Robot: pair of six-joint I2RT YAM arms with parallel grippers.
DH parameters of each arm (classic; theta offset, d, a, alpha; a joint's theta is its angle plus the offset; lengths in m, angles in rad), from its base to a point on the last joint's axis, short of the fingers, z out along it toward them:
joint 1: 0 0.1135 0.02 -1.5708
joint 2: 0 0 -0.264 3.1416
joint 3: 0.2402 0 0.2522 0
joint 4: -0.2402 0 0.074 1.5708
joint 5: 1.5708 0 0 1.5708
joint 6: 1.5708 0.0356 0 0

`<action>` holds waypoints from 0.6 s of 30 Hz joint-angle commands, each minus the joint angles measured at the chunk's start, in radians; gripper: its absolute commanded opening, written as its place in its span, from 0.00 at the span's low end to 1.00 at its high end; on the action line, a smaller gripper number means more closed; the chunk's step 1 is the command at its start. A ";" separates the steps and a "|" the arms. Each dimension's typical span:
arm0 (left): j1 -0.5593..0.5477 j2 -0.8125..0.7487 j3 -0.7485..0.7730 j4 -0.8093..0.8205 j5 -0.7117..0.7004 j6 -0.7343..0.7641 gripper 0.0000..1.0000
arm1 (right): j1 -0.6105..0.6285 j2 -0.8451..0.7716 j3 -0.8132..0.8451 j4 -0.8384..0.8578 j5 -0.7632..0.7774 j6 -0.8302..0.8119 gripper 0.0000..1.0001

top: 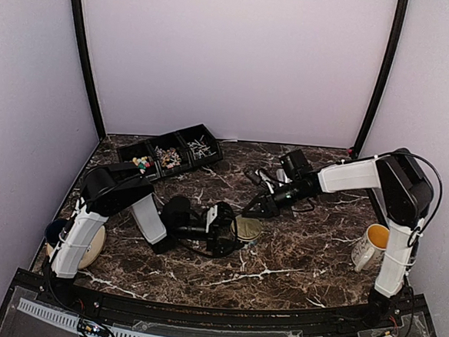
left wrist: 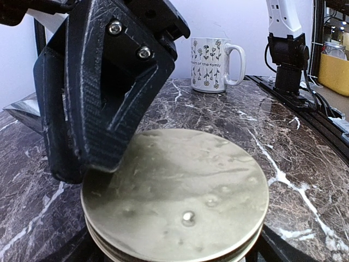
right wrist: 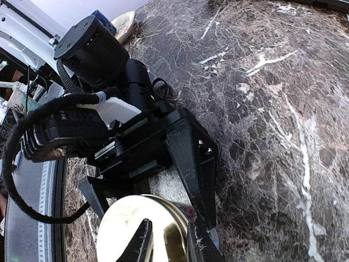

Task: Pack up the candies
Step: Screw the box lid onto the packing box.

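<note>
- The left end effector (top: 236,229) brackets the tin (left wrist: 163,252), jaws wide; the right end effector (right wrist: 172,243), narrow, straddles the lid (left wrist: 180,185) rim: a shallow bite could slip or tip the tin.
- The candies (top: 167,157) lie in rear bins (top: 204,130), well apart.

Candies (top: 142,163) in tray (top: 128,152) behind tin (top: 248,229)

The overhead camera is looking down from behind my bases over the marble table (top: 295,266). My left wrist camera is skimming low across the gold tin (left wrist: 180,191) toward the floral mug (left wrist: 210,64), past my right gripper (left wrist: 90,169); my right wrist camera is peering down (very near) onto that same tin.
</note>
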 commanded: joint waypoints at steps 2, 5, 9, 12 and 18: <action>0.001 0.072 -0.018 -0.189 -0.023 0.039 0.87 | -0.003 -0.048 -0.063 -0.029 0.010 0.024 0.22; 0.001 0.072 -0.019 -0.187 -0.027 0.038 0.87 | -0.003 -0.068 -0.106 -0.010 0.015 0.039 0.22; 0.003 0.071 -0.019 -0.187 -0.031 0.036 0.87 | -0.004 -0.103 -0.162 0.019 0.032 0.065 0.22; 0.003 0.072 -0.020 -0.187 -0.031 0.034 0.87 | -0.003 -0.135 -0.206 0.036 0.045 0.080 0.22; 0.003 0.073 -0.017 -0.191 -0.041 0.031 0.87 | -0.003 -0.187 -0.280 0.066 0.064 0.116 0.21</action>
